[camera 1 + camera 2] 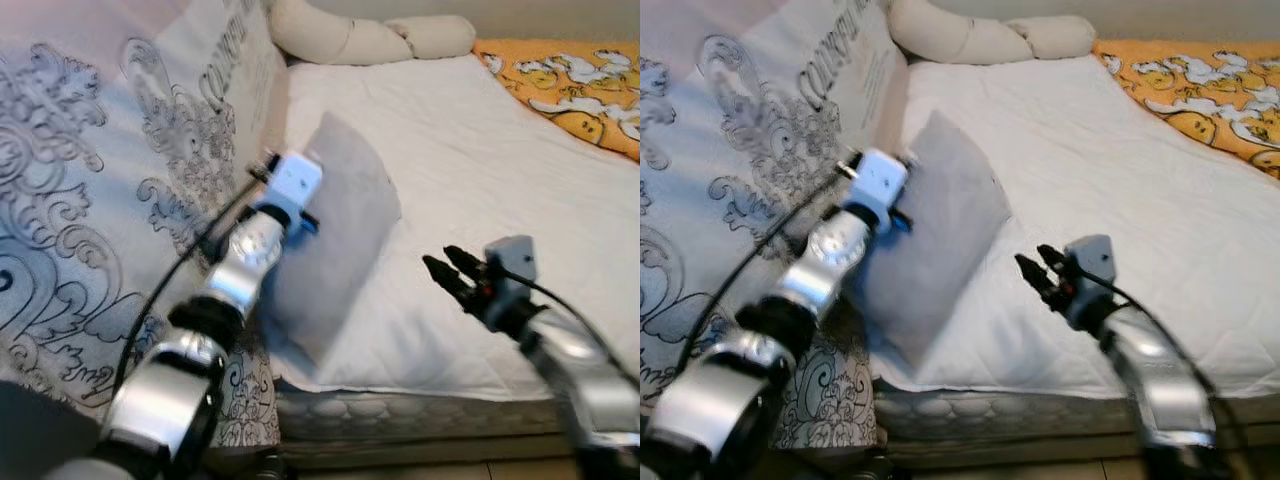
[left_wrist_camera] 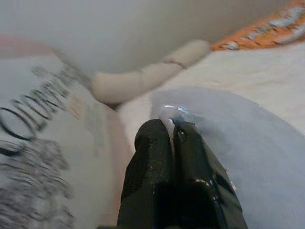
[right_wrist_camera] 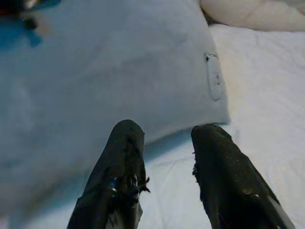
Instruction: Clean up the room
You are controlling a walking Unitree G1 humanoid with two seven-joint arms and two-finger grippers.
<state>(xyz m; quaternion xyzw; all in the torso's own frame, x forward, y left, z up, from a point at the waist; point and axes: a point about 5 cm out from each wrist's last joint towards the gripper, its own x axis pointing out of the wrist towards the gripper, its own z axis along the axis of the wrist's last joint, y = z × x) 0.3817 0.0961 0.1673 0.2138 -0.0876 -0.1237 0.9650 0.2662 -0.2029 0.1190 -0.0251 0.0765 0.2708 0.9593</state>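
Note:
A grey square cushion (image 1: pixel 335 235) stands tilted on its edge at the near left side of the white bed (image 1: pixel 480 150). My left gripper (image 2: pixel 172 129) is shut on the cushion's upper edge, and its wrist (image 1: pixel 290 185) sits against the cushion's left side. To the right of the cushion, well above the sheet, my right gripper (image 1: pixel 442 268) is open with nothing between its fingers and points at the cushion. In the right wrist view the cushion (image 3: pixel 114 67) lies just beyond the two black fingertips (image 3: pixel 128 131).
A large patterned pillow or headboard cushion (image 1: pixel 110 170) rises on the left. A long cream bolster (image 1: pixel 370 38) lies at the head of the bed. An orange patterned blanket (image 1: pixel 570 85) covers the far right. The mattress's front edge (image 1: pixel 420 410) runs below.

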